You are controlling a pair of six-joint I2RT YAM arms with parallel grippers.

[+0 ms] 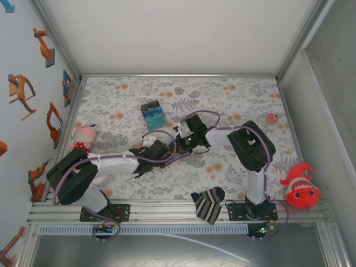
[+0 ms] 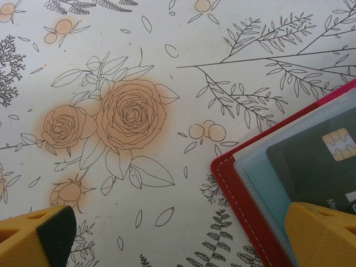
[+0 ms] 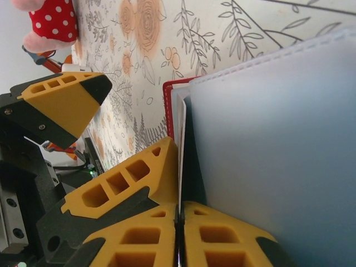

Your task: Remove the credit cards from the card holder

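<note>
Mid-counter point(image 1: 233, 100), left claw point(image 2: 178, 236) wide, straddling card holder point(image 2: 236, 194) corner; right claw point(image 3: 178, 214) pinched on edge of holder's pale sleeves point(image 2: 311, 167). Teal card stack point(image 1: 153, 115) behind, sock point(image 1: 208, 204) nr front edge; far counter open.

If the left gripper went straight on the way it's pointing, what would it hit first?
Likely the card holder: one finger of the open left gripper sits over its red corner, the other over bare floral tablecloth. Depth is unclear, so that's a guess.
</note>
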